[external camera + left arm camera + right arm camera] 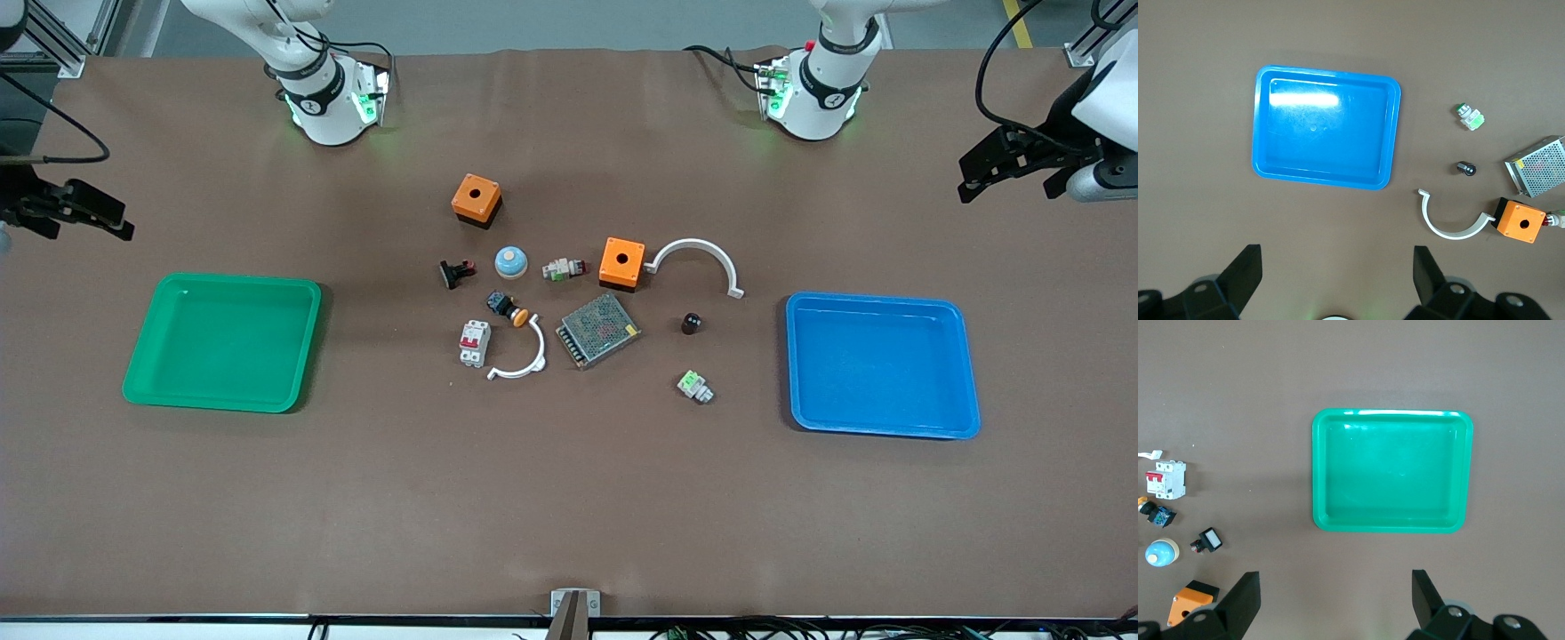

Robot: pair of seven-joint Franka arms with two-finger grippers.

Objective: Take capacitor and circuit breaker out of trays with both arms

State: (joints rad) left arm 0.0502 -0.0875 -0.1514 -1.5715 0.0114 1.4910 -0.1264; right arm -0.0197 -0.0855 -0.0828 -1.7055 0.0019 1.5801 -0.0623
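Observation:
The capacitor, a tiny black cylinder, stands on the table between the metal mesh box and the blue tray; it also shows in the left wrist view. The breaker, light grey with red levers, lies on the side of the parts cluster toward the green tray; it also shows in the right wrist view. My left gripper is open and empty, high over the table's left-arm end beside the blue tray. My right gripper is open and empty, high over the right-arm end beside the green tray.
Mid-table lie two orange boxes, a metal mesh box, two white arcs, a white-and-green block, a blue dome, an orange-capped black button and a black-and-red clip.

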